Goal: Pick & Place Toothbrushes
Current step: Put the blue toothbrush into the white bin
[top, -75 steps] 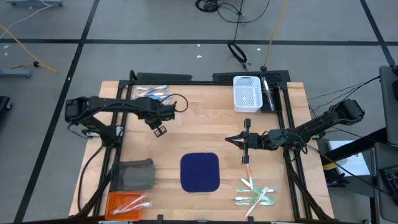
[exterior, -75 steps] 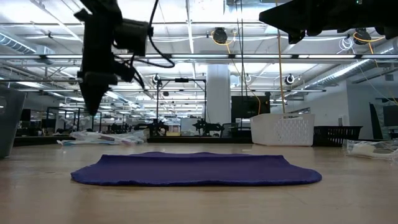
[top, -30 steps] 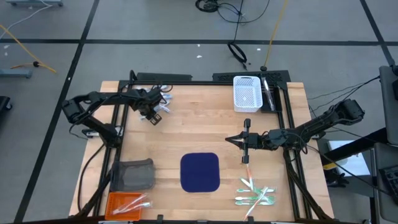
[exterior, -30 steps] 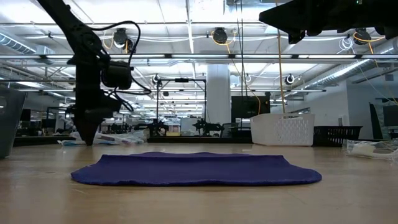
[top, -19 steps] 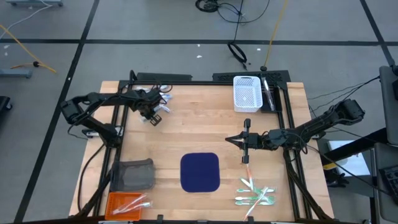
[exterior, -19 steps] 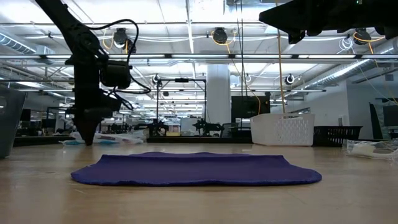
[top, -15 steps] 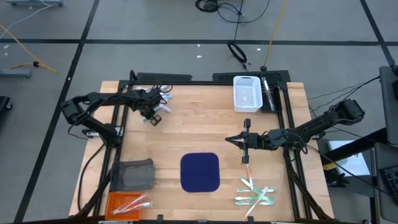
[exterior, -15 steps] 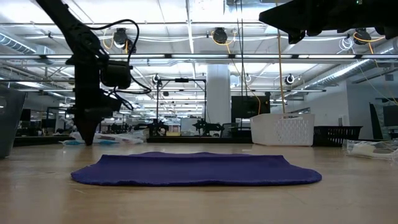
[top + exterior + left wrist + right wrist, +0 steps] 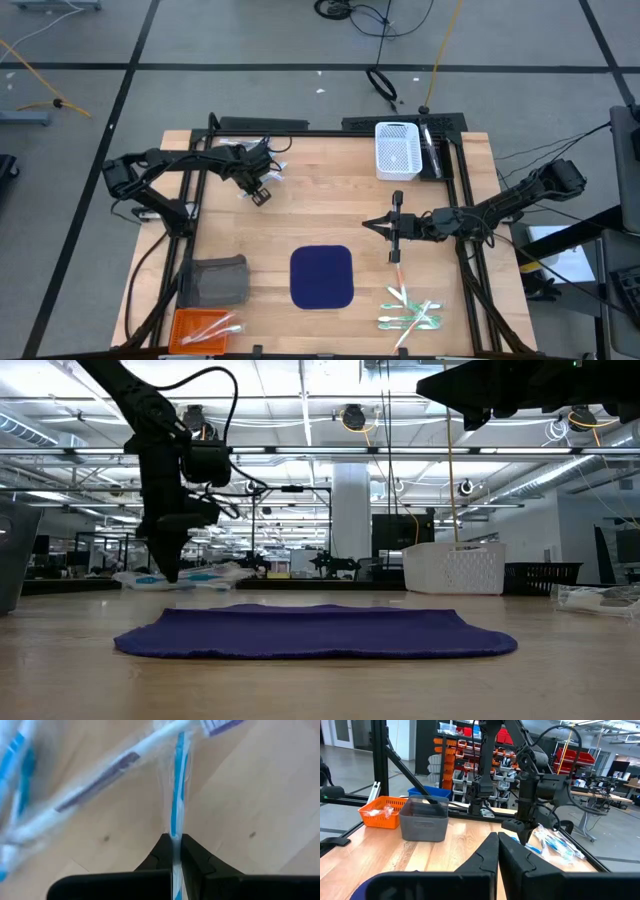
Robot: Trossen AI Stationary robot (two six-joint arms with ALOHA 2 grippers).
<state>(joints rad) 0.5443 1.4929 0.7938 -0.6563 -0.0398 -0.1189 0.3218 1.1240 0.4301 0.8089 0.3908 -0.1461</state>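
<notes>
Blue-and-white toothbrushes (image 9: 243, 150) in clear wrappers lie in a heap at the table's far left; they also show in the low view (image 9: 205, 577). My left gripper (image 9: 262, 193) stands just right of and nearer than that heap, low over the table (image 9: 170, 575), shut on one blue-and-white toothbrush (image 9: 177, 785). Green, white and orange-pink toothbrushes (image 9: 410, 312) lie at the near right. The navy mat (image 9: 322, 277) lies flat at the near middle. My right gripper (image 9: 368, 226) is shut and hovers right of centre, touching nothing. My left gripper pinches the blue-and-white toothbrush by one end (image 9: 175, 831) between its two fingers, coming from above and pointing down. The brush runs straight on from the fingertips toward the heap, and its far part crosses another wrapped brush (image 9: 100, 780). Whether it is clear of the table I cannot tell.
A white basket (image 9: 396, 150) stands at the far edge right of centre. A grey bin (image 9: 215, 280) and an orange bin (image 9: 205, 327) holding wrapped items sit at the near left. Black frame rails (image 9: 190, 200) run along the table's sides. Bare wood lies between the heap and the mat.
My left gripper, which was down at the heap's near edge, has moved a little toward the table's right and risen slightly. The blue-and-white toothbrush has come along with it, drawn partly out of the heap. My right arm has kept still.
</notes>
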